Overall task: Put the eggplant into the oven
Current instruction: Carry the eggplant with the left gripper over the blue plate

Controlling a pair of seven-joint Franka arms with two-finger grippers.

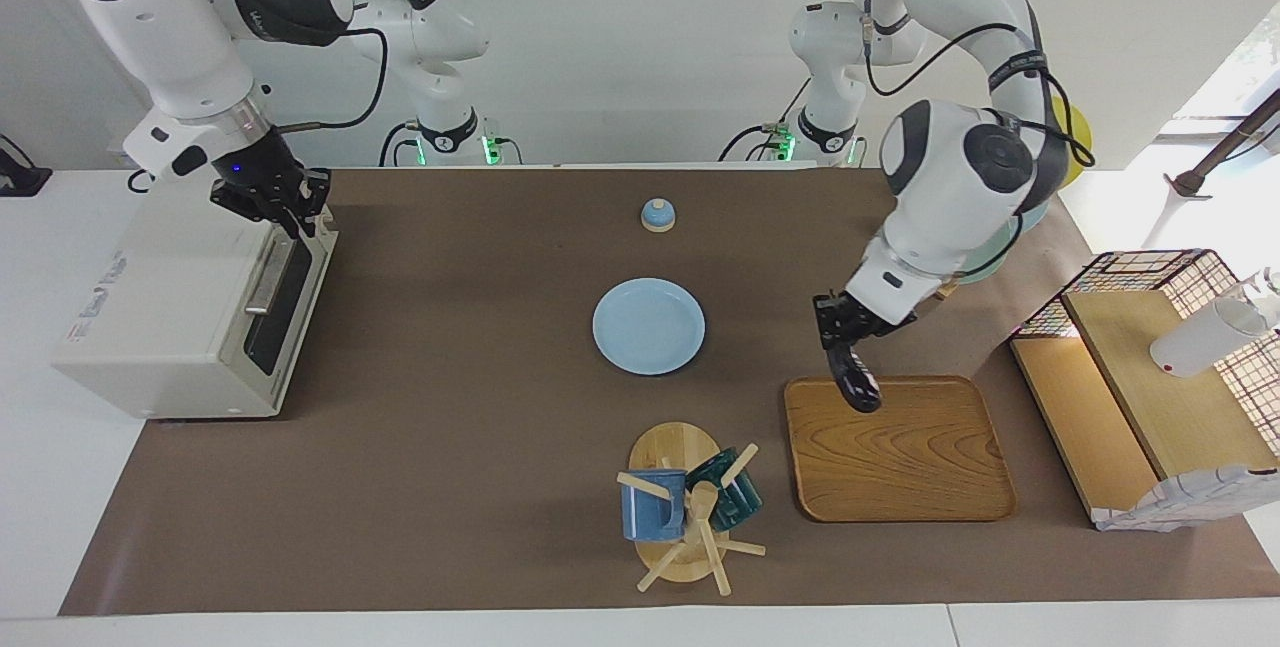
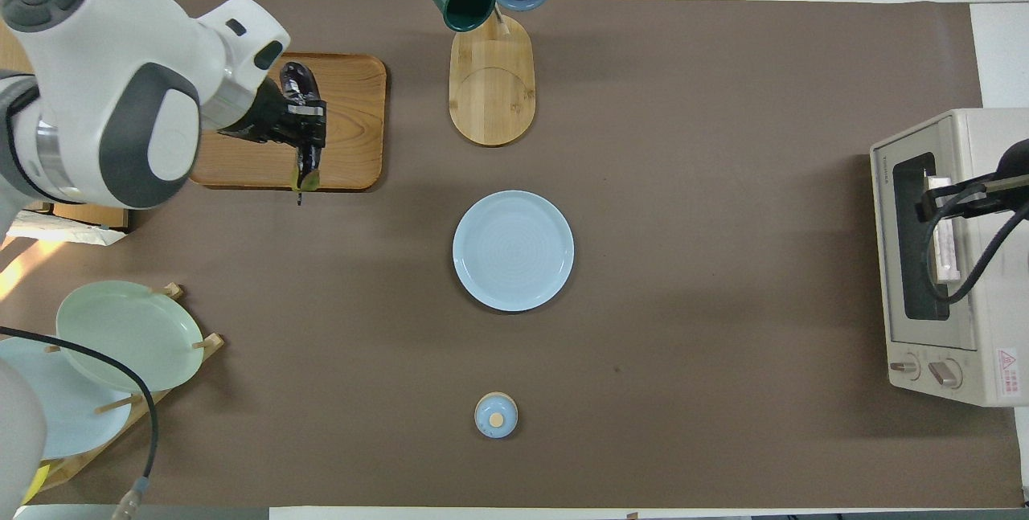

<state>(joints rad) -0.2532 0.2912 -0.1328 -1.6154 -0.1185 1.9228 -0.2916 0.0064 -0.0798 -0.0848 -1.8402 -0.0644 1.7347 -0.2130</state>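
The left gripper (image 1: 845, 332) (image 2: 301, 130) was clamped on the eggplant (image 1: 858, 382) (image 2: 299, 86) and held it over the edge of the wooden tray (image 1: 900, 452) (image 2: 346, 126) nearest the robots. The eggplant hung tilted, one end down toward the tray; whether that end touched the wood could not be determined.

The oven (image 1: 170, 317) (image 2: 949, 263) stood at the right arm's end of the table, its glass door facing the table's middle. The right gripper (image 1: 280, 202) (image 2: 965, 198) was at the door's upper edge by the bar handle; its finger state could not be determined.

Between tray and oven lay a wide stretch of bare brown mat (image 1: 450, 427) (image 2: 723, 182). On it stood only a blue plate (image 1: 648, 325) (image 2: 513, 250) at the centre, a small blue lid (image 1: 657, 215) (image 2: 496, 415) nearer the robots, and a mug rack (image 1: 690, 507) (image 2: 490, 46) beside the tray.
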